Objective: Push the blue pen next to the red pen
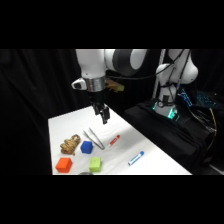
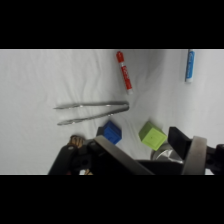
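White table (image 1: 150, 162) fills the lower frame; my gripper (image 1: 104, 116) hangs above, jaws unclear; blue pen (image 1: 136, 158) lies lower right of red pen (image 1: 115, 140).

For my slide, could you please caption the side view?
Pincer hangs above the white table; red pen and blue pen lie apart near metal tongs.

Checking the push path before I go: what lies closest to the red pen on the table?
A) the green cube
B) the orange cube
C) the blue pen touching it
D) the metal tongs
D: in the wrist view the metal tongs end just beside the red pen, while the blue pen lies well apart.
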Robot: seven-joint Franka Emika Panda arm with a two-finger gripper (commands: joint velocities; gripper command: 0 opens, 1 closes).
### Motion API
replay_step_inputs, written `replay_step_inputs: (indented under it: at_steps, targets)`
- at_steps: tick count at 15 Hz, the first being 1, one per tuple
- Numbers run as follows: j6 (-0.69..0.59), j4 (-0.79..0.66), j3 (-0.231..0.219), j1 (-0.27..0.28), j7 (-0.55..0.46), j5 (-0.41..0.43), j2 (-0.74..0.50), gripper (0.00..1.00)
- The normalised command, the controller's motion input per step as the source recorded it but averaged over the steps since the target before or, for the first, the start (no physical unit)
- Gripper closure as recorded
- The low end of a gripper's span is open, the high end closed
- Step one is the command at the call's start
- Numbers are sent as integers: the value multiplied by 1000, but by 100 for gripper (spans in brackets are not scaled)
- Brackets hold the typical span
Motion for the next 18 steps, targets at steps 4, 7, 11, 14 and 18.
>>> replay_step_inputs:
  at_steps: [4, 7, 11, 14, 18]
  targets:
    - [48, -80, 56, 39, 104, -51, -46, 0]
    - [185, -271, 132, 150, 258, -65, -137, 0]
    - [321, -354, 146, 181, 318, -26, -135, 0]
    - [464, -367, 123, 157, 280, 29, -84, 0]
    - [554, -312, 89, 98, 134, 107, 3, 0]
